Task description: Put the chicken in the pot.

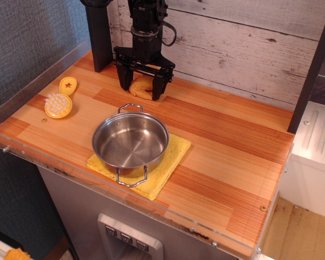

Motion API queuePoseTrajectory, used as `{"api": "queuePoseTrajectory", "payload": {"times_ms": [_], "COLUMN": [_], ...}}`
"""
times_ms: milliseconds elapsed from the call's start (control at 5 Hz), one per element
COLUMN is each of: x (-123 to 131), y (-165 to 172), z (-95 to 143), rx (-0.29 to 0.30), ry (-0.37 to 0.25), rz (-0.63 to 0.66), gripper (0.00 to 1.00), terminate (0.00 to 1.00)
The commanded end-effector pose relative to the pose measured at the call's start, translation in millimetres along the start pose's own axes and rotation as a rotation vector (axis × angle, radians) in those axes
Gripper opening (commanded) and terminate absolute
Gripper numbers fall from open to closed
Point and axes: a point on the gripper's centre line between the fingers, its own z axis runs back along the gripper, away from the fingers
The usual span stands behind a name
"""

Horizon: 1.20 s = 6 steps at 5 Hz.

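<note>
Nearest the front edge, the pot (130, 142), shallow shiny steel with two wire loop handles, sits empty on a flat yellow cloth (170, 162). Beyond it, near the far wall, the matte golden-brown chicken (141, 86) lies on the striped wooden tabletop (227, 146). The black hand (142, 90) straddles it, fingers apart on either side.

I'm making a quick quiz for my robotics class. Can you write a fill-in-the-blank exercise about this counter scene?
1. The steel pot sits on a yellow ____.
2. The gripper has one of its jaws on each side of the ____.
3. The inside of the pot holds ____.
4. The bristled disc lies to the pot's ____ in the picture.

Missing words: cloth; chicken; nothing; left
</note>
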Motion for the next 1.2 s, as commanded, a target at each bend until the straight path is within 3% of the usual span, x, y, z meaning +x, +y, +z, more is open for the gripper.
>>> {"api": "queuePoseTrajectory", "payload": {"times_ms": [0,200,600,800,1000], "x": [-2.8,-6.6,-8.1,-18.2,-29.7], "y": [8.9,16.0,23.4,19.6,19.3], "z": [-12.5,-15.4,24.5,57.4,79.8], "rx": [0.028,0.033,-0.016,-0.041,-0.062], "ry": [0.025,0.026,-0.077,-0.155,-0.191], "rz": [0.028,0.032,0.024,0.034,0.034], "gripper": [1.0,0.0,0.0,0.0,0.0], "terminate": [0.0,0.0,0.0,0.0,0.0]}}
